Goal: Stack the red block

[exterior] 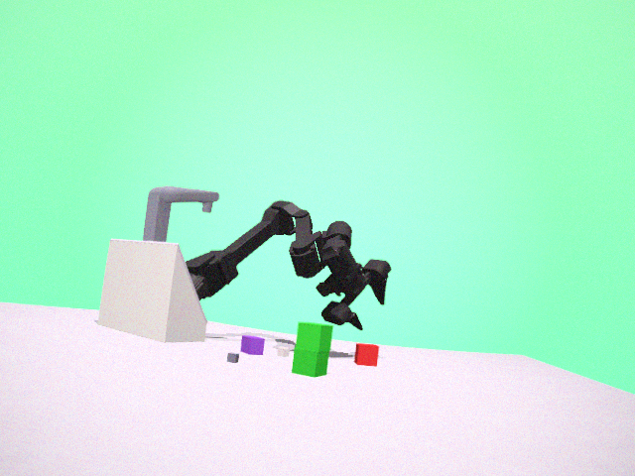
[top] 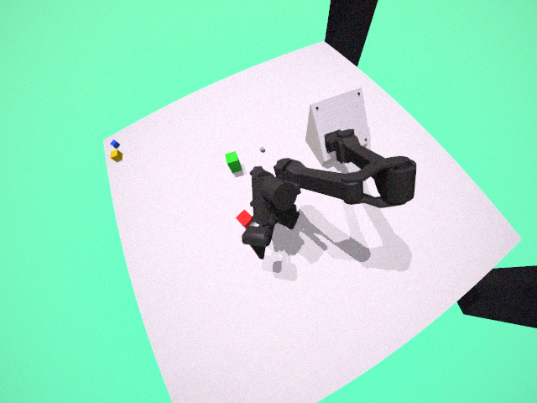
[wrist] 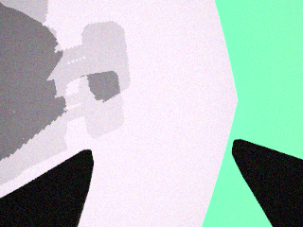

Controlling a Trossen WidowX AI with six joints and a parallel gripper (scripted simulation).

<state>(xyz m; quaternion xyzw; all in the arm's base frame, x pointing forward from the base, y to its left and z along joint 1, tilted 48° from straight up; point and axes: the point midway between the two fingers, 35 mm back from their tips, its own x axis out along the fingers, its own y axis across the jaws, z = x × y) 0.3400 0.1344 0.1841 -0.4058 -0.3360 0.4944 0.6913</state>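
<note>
The red block (top: 244, 217) (exterior: 367, 354) sits on the table; in the top view the gripper's body covers its right edge. The green tower (top: 232, 159) (exterior: 312, 349) stands upright, two green blocks high, a short way from the red block. My gripper (top: 277, 243) (exterior: 372, 316) (wrist: 164, 151) is open, with nothing between its fingers. It hangs above table height, near the red block and off to its side. The wrist view shows neither the red block nor the tower.
A small grey cube (top: 262, 149) (exterior: 232, 357) lies near the tower. A purple block (exterior: 252, 345) and a small whitish piece (exterior: 283, 350) lie behind it. Blue (top: 114, 143) and yellow (top: 116, 155) blocks lie by the table's left corner. A white wedge (top: 338, 121) (exterior: 138, 292) stands by the arm's base.
</note>
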